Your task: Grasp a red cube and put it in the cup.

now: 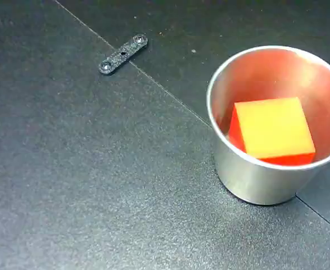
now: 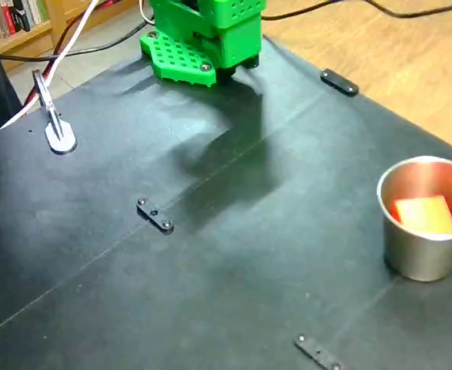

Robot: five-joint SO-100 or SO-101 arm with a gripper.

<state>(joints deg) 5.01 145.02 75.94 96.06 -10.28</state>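
Note:
The red cube (image 1: 274, 130) lies inside the cup (image 1: 249, 177), its lit top face orange-yellow and its lower sides red. In the other fixed view the same shiny steel cup (image 2: 418, 254) stands at the right edge of the black table with the cube (image 2: 426, 214) resting in it. No gripper fingers appear in either fixed view. Only the arm's green base (image 2: 206, 35) shows at the top, far from the cup.
A small black bracket (image 1: 123, 54) lies on the mat's seam, and more such brackets (image 2: 155, 215) sit around the black table (image 2: 210, 293). A metal clamp (image 2: 55, 123) and cables stand at the upper left. Wooden floor lies beyond the table's right edge.

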